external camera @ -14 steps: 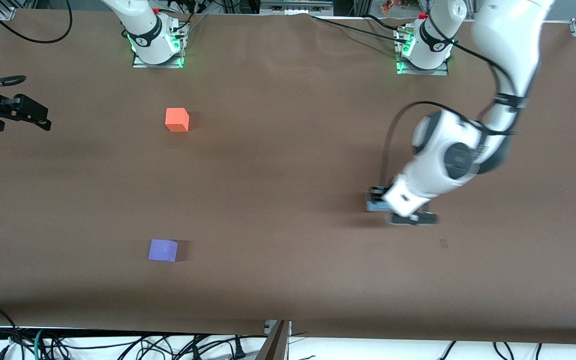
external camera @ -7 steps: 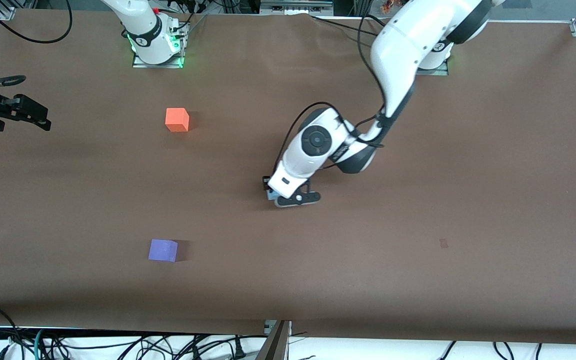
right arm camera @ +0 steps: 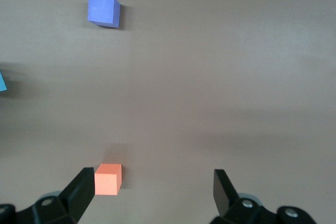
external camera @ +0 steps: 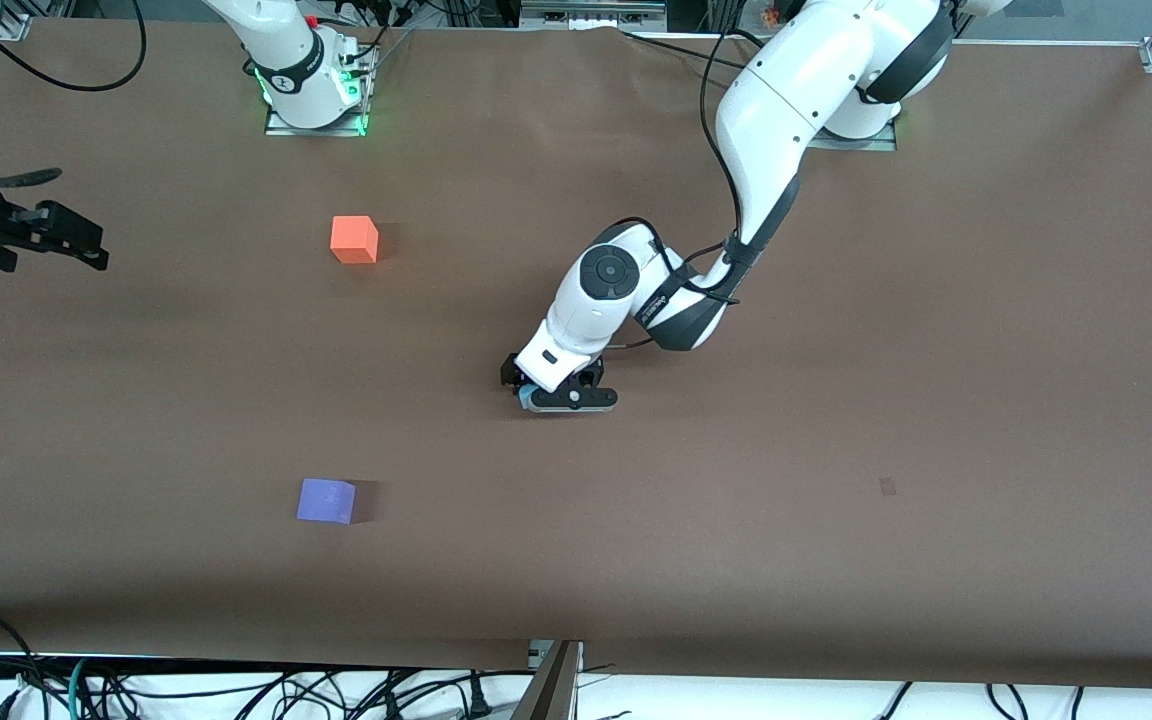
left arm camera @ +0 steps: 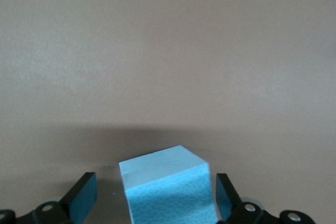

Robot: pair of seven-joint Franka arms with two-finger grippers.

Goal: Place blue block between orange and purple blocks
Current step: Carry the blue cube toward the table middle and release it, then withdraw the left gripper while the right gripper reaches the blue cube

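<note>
The blue block (left arm camera: 168, 182) sits low at the table's middle, between the fingers (left arm camera: 84, 195) of my left gripper (left arm camera: 155, 198). The jaws are open, with a gap showing on one side of the cube. In the front view the left gripper (external camera: 558, 392) covers most of the blue block (external camera: 527, 398). The orange block (external camera: 354, 240) lies toward the right arm's end. The purple block (external camera: 326, 500) lies nearer the front camera than the orange one. My right gripper (external camera: 61, 238) is open and empty and waits over the right arm's end. Its view shows the orange block (right arm camera: 108, 179) and the purple block (right arm camera: 103, 10).
The brown table (external camera: 836, 450) has a small dark mark (external camera: 887, 486) toward the left arm's end. Cables (external camera: 236, 690) hang along the table edge nearest the front camera. An edge of the blue block (right arm camera: 2, 82) shows in the right wrist view.
My left gripper has carried the blue block from the left arm's end to the table's middle, slowing in the last half second. The right gripper shifted slightly.
</note>
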